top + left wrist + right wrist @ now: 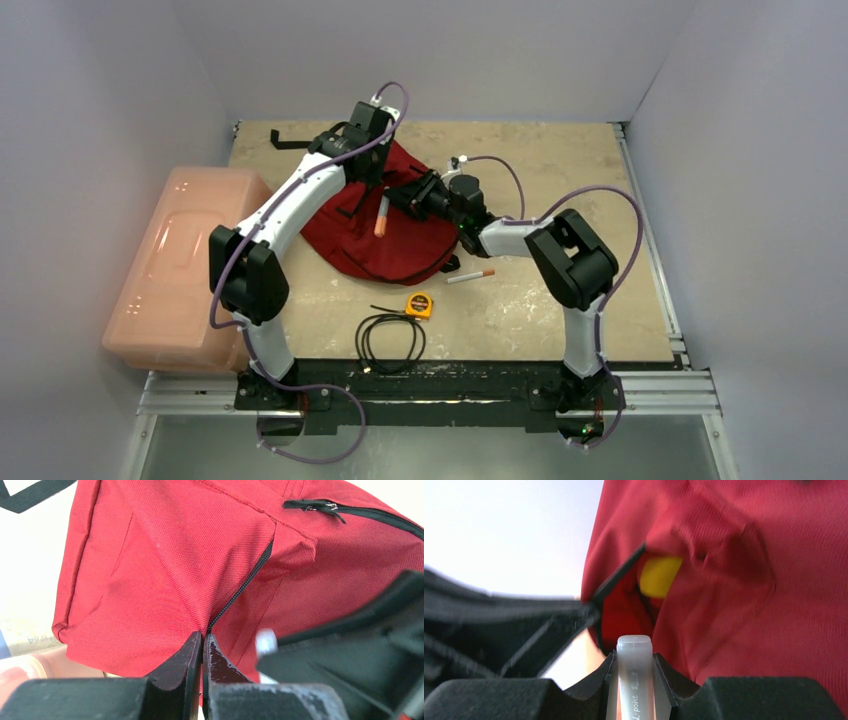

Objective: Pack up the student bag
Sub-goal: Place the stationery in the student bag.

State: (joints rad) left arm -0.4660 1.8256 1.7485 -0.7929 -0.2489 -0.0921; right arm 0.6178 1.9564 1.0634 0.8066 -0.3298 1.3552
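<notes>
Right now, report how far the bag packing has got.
Done: a yellow item seems inside the student bag. In hand: left end effector pinches the opening's edge; right end effector holds a marker. Remaining outside: second marker, tape measure, cable.

Small dark lettering runs lengthwise along the barrel of the white plastic marker (634, 680). Only the word "point" can be made out; the rest is cut off or blurred. The label on the small yellow tape measure (419, 304) is too small to read.
</notes>
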